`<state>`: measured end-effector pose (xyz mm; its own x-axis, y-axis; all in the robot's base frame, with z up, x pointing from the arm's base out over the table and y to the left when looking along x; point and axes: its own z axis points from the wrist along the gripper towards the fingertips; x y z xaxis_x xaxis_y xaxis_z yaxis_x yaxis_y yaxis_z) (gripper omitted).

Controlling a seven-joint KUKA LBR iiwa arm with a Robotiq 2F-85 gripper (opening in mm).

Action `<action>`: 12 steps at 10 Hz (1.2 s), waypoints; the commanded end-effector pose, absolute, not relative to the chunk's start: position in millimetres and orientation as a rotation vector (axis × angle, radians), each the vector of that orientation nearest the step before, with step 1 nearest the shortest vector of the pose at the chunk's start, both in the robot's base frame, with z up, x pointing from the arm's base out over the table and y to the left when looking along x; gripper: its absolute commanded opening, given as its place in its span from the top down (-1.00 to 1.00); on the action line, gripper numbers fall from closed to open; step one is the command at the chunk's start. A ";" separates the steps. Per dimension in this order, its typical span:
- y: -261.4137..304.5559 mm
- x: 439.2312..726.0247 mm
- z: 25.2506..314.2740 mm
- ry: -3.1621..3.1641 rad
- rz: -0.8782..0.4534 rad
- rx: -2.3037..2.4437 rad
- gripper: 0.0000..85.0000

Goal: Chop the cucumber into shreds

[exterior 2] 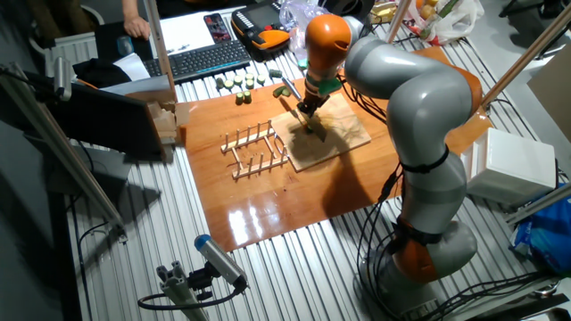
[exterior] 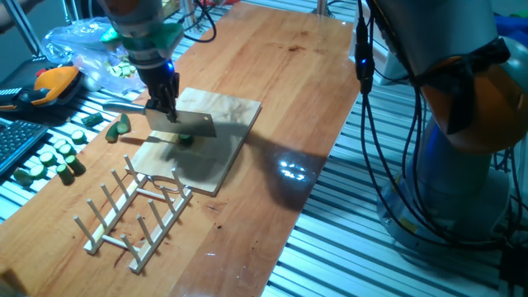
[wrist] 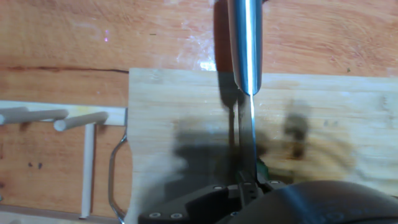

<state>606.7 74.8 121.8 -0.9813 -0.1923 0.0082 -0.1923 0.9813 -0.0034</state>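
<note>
Overall, one cucumber (exterior: 186, 139) slice on one cutting board (exterior: 227, 111), one knife (exterior: 181, 124) pinched in the jaws (exterior: 165, 110)

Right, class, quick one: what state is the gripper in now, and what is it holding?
Gripper: closed on the knife, blade just above the cucumber on the cutting board.

One fixed view sits close and low at the worktop (exterior: 272, 99) edge, looking across the cutting board (exterior: 202, 136). The other fixed view hangs high and far back on an adjacent side — whole arm visible. The hand view stares straight down the knife (wrist: 245, 74). All three share the board.
</note>
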 end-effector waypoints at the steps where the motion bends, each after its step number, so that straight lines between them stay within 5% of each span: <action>1: 74.9 606.0 118.6 -3.123 0.002 0.301 1.00; 9: 73.7 605.8 89.2 -3.159 -0.029 0.331 1.00; 12: 76.5 606.6 110.6 -3.126 -0.046 0.323 1.00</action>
